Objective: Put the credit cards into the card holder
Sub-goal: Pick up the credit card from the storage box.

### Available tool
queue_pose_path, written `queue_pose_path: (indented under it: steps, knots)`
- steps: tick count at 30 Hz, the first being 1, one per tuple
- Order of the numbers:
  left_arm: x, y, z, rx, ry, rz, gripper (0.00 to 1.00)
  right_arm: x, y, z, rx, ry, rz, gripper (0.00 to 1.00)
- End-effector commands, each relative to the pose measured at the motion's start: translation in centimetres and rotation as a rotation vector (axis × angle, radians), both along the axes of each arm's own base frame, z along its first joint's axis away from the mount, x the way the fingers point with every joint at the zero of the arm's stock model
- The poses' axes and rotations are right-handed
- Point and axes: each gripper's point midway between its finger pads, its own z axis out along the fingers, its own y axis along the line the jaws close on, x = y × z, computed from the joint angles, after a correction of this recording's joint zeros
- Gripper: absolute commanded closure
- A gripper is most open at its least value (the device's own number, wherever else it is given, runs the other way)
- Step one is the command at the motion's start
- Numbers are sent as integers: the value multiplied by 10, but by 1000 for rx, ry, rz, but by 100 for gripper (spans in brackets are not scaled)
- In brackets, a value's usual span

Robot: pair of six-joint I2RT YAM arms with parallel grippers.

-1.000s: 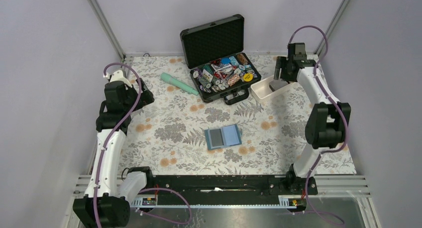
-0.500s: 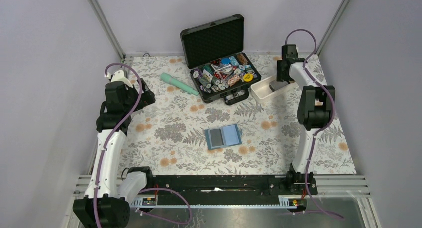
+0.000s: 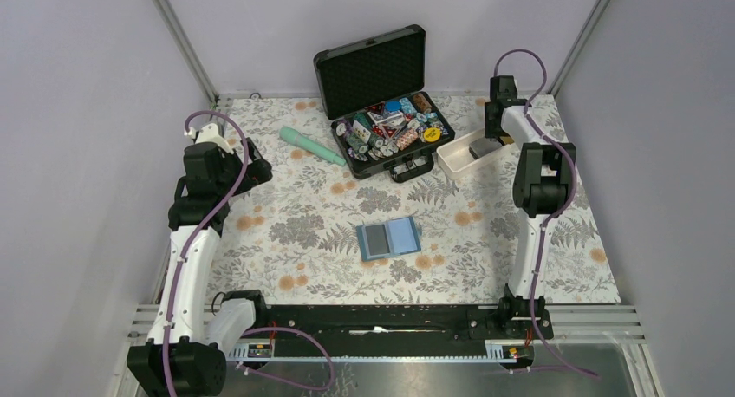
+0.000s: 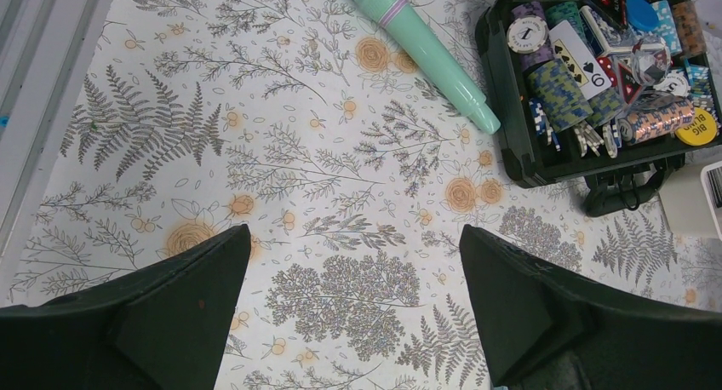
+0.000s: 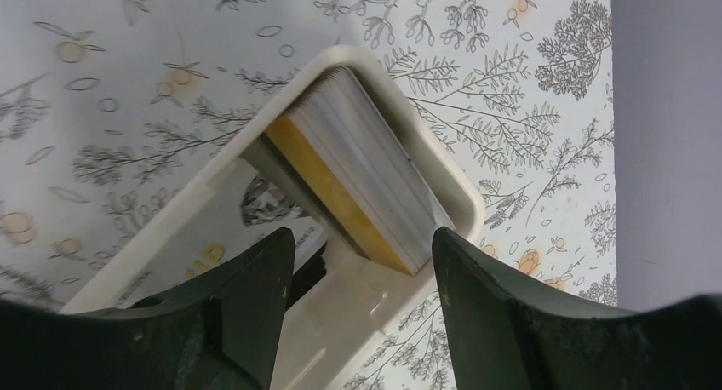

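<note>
Fingers (image 5: pixel 247 305) of right gripper (image 5: pixel 359 241) wide apart, empty, above credit cards (image 5: pixel 362 181) stacked on edge in white tray (image 5: pixel 464 204). Looks like pick step. Next: descend, pinch one card. Target card holder (image 3: pixel 388 238) open mid-table; left gripper (image 4: pixel 353 237) agape, empty.

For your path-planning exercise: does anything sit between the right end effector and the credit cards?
Nothing visible does. The right end effector hangs open over the credit cards, stacked at one end of the white tray; the tray's rim and another card-like item border them.
</note>
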Motion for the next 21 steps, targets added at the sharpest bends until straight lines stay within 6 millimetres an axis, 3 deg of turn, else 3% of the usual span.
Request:
queue_pose_path:
  steps: [1,5,10,21]
  knots:
    - [5,-2,13,-7,-60,-12,1,5,-26,11,-53,-13,-35,33]
    - [6,-3,14,-12,-61,-14,1,6,-28,12,-60,-11,-33,33]
    - [6,-3,13,-13,-58,-17,1,10,-26,17,-53,-20,-10,22]
    - [6,-4,14,-17,-62,-20,1,21,-28,-3,-62,55,-8,11]
